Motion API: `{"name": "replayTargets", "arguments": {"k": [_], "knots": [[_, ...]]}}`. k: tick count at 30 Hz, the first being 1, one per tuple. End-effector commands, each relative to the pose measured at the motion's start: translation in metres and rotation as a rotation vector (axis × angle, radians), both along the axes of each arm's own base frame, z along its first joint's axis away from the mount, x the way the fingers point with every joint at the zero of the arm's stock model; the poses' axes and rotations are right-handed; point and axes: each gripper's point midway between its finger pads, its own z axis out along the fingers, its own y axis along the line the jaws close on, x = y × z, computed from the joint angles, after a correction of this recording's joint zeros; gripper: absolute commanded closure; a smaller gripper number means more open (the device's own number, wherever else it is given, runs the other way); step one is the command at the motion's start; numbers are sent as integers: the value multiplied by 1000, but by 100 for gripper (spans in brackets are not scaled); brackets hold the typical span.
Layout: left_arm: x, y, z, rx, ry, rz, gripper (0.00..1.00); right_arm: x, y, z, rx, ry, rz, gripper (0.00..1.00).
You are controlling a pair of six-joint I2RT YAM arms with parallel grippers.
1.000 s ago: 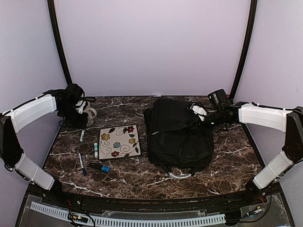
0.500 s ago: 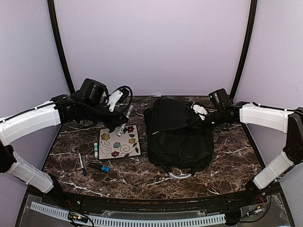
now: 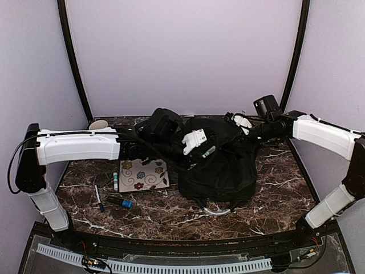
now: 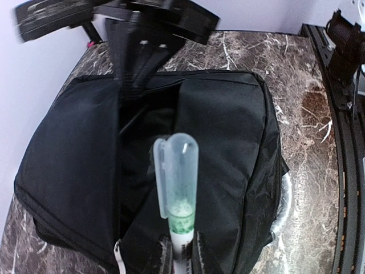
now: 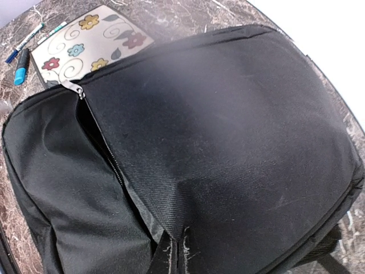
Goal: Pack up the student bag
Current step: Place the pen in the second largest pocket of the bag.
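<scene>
Left arm [image 3: 77, 145] rises at the left edge, elbow at mid-left, white forearm running level to frame centre. Left tool [image 4: 181, 254] sits at bottom centre of its wrist view, fingers pinched tight on a pen [image 4: 178, 188] pointing up-frame. Right arm [image 3: 325, 134] climbs the right edge, elbow at far right, forearm angled toward upper centre. Right tool [image 5: 170, 257], at bottom centre of its wrist view, is clamped on a fold of the student bag [image 5: 228, 114].
</scene>
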Motion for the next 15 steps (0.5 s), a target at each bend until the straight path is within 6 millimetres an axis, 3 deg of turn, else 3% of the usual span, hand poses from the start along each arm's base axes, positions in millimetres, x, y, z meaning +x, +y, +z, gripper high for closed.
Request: {"name": "replayTargets", "arguments": {"k": [1, 10, 15], "knots": [[-5, -33, 7, 65, -191, -121, 99, 11, 7, 47, 39, -91, 37, 100], [20, -79, -7, 157, -397, -206, 98, 6, 8, 48, 39, -66, 53, 100], [40, -94, -16, 219, -511, -211, 98, 4, 8, 48, 40, -69, 56, 100]]}}
